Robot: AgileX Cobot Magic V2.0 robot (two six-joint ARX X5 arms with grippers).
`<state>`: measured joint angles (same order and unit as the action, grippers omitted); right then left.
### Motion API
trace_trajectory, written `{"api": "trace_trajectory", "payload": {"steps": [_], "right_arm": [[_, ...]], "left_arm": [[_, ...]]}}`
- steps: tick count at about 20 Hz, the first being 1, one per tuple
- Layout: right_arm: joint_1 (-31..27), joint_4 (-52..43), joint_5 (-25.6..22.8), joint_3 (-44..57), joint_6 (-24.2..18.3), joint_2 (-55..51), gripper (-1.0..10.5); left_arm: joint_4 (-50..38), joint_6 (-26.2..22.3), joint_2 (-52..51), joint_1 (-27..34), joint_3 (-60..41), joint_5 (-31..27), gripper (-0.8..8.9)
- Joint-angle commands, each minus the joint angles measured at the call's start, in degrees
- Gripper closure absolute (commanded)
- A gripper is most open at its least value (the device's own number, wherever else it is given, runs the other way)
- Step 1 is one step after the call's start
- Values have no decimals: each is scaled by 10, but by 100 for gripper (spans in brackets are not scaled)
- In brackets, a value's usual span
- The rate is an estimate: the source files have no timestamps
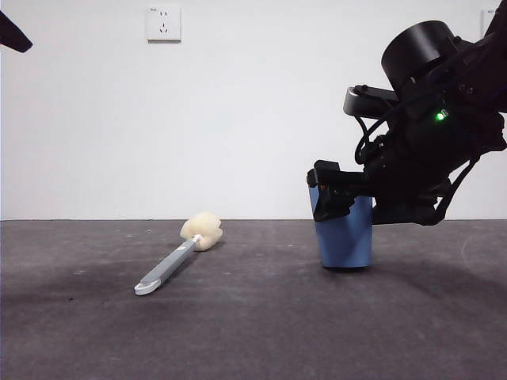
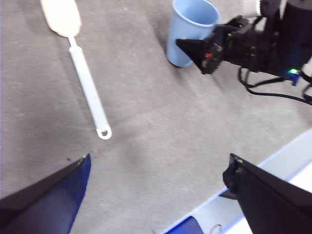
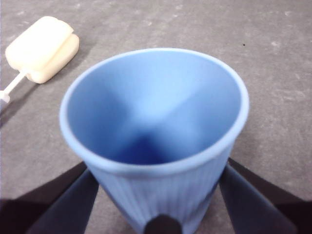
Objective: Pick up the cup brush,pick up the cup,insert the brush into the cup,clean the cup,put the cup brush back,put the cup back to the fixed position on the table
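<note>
The right gripper [image 1: 331,198] reaches the upper part of the blue cup [image 1: 346,236], one black jaw on either side of the ribbed wall just under the rim. From the right wrist view the jaws flank the cup closely, but firm contact cannot be told. The cup stands upright on the dark grey table [image 1: 253,332]. Well apart from it lies the cup brush [image 1: 178,256], flat on the table, its cream sponge head towards the back wall and its grey handle pointing forward. The left gripper [image 2: 156,195] hangs high above the table with jaws spread wide, holding nothing. A white wall socket [image 1: 163,23] sits on the wall; no writing on it is legible.
</note>
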<state>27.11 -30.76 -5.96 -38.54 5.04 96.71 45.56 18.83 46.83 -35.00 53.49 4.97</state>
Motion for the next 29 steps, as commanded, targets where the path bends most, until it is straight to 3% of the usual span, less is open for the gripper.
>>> {"api": "trace_trajectory", "payload": {"steps": [1, 3, 6, 10, 16, 18, 21, 26, 27, 28, 29], "right_arm": [[8, 47, 0, 9, -4, 9, 960], [12, 91, -1, 9, -4, 9, 862], [18, 118, -1, 9, -3, 8, 607], [18, 117, -2, 9, 2, -2, 431], [18, 143, -1, 9, 1, -87, 431], [19, 210, 0, 9, 8, -144, 432], [33, 356, 2, 9, 52, -252, 434], [61, 579, 122, -10, 129, -446, 447], [64, 625, 146, -23, 134, -471, 451], [66, 672, 173, -36, 134, -494, 525], [68, 703, 193, -46, 133, -508, 670]], "left_arm": [[0, -11, -1, 1, -6, -4, 344], [0, -11, -1, 1, -6, -4, 344], [0, -11, -1, 1, -6, -4, 344], [0, -10, -1, 1, -6, -4, 344], [0, -10, -1, 1, -6, -4, 344], [0, -11, -1, 1, -6, -4, 344], [8, -12, -1, 1, -6, -4, 345], [22, -44, -1, 1, -6, -2, 363], [28, -50, -1, 1, -6, -1, 431], [38, -54, -1, 1, -6, 1, 541], [46, -54, -1, 1, -6, 0, 653]]}}
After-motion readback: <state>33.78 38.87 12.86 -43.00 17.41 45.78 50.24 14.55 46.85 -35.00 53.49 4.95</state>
